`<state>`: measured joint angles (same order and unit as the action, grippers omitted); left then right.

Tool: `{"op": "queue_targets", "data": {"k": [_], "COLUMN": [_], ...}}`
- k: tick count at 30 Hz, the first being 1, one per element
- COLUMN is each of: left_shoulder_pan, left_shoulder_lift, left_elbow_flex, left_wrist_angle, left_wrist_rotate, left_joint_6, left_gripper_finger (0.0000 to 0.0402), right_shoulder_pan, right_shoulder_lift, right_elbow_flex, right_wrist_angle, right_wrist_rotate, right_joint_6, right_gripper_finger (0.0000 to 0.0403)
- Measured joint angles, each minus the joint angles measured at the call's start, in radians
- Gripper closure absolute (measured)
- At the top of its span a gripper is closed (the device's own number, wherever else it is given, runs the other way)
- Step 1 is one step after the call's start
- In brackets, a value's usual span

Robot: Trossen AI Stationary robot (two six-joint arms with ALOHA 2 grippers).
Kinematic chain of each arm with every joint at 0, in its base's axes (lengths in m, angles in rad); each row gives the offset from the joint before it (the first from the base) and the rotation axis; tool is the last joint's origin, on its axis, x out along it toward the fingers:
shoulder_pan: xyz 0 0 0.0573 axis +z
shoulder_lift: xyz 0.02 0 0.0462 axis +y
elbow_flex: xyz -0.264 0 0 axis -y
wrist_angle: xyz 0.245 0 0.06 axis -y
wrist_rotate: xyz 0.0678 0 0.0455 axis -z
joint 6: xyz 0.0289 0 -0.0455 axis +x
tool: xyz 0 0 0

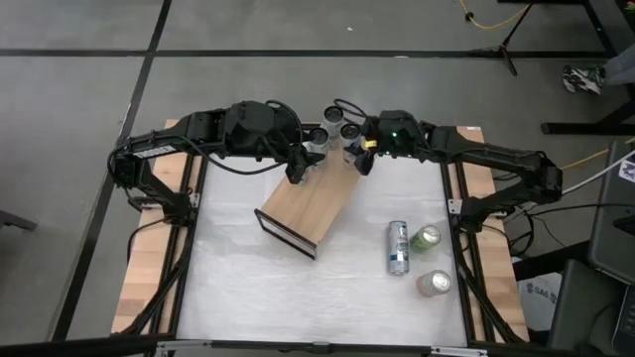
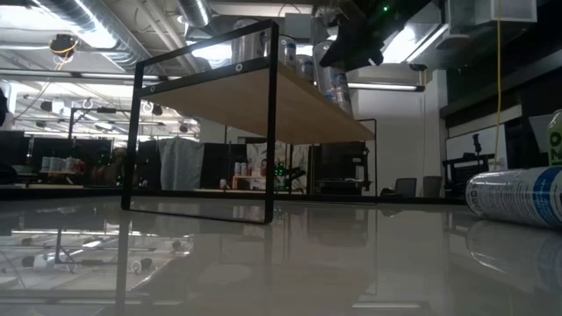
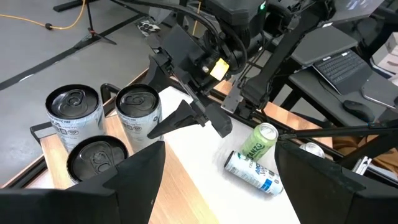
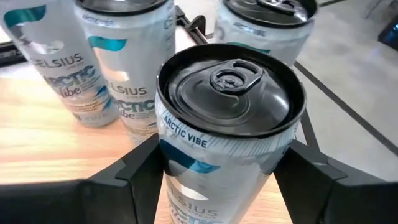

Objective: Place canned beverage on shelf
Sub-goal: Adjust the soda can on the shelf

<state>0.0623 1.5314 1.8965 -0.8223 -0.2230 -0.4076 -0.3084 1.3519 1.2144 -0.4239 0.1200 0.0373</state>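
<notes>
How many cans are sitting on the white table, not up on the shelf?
3, all on the right side. A blue-and-white can lies on its side, a green can is right beside it, and a silver-topped can stands nearer the front edge. None seem hidden.

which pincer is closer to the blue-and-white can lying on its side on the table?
Right. The right pincer is at the shelf's far end, straight across the table from the lying can. The left pincer is farther off, over the shelf's other side.

The nearest can (image 4: 230, 130) reads "ARCTIC VIBE" under its rim; the can behind it (image 4: 65, 68) carries "CELSIUS" above "ARCTIC Vibe".
</notes>
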Motion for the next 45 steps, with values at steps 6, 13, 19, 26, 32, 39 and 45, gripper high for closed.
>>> {"op": "queue_targets", "data": {"k": [6,13,19,26,32,39,45], "left_shoulder_pan": [0.000,0.000,0.000,0.000,0.000,0.000,0.000], "left_shoulder_lift": [0.000,0.000,0.000,0.000,0.000,0.000,0.000], "left_elbow_flex": [0.000,0.000,0.000,0.000,0.000,0.000,0.000], "left_wrist_angle": [0.000,0.000,0.000,0.000,0.000,0.000,0.000], "left_wrist_rotate": [-0.001,-0.001,-0.001,-0.001,-0.001,-0.001,0.000], "left_joint_6": [0.000,0.000,0.000,0.000,0.000,-0.001,-0.001], "left_gripper_finger": [0.0103,0.0103,0.0102,0.0102,0.0102,0.0102,0.0102], "right_shoulder_pan": [0.000,0.000,0.000,0.000,0.000,0.000,0.000], "right_shoulder_lift": [0.000,0.000,0.000,0.002,0.002,-0.001,-0.003], "right_elbow_flex": [0.000,0.001,0.001,0.000,0.000,0.001,0.066], "right_wrist_angle": [-0.001,-0.003,-0.001,-0.004,0.001,0.001,-0.023], "right_wrist_rotate": [-0.026,-0.027,-0.024,-0.024,-0.023,-0.019,-0.026], "right_joint_6": [-0.043,-0.044,-0.046,-0.046,-0.046,-0.046,-0.046], "right_gripper_finger": [0.0154,0.0136,0.0117,0.0094,0.0065,0.0050,0.0049]}}
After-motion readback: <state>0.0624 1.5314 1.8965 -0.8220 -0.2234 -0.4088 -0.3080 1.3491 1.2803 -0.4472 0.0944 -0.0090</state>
